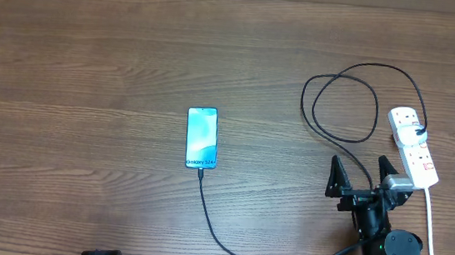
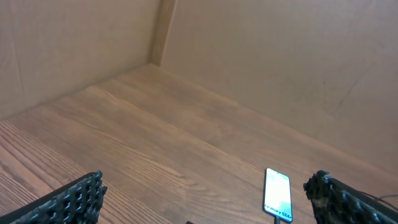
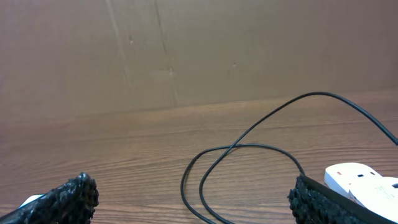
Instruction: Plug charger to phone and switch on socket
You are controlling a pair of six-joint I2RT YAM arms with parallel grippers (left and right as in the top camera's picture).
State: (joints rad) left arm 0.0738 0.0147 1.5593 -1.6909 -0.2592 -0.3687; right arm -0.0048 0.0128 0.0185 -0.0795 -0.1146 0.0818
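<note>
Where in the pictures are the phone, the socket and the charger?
phone [image 1: 201, 138]: overhead view, middle of the screen.
socket [image 1: 417, 154]: overhead view, middle of the white body.
charger [image 1: 202, 185]: overhead view, the cable just below the phone.

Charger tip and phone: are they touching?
Touching. The overhead view shows the charger running straight into the bottom edge of the phone with no gap. The left wrist view shows a dark tip at that same edge.
</note>
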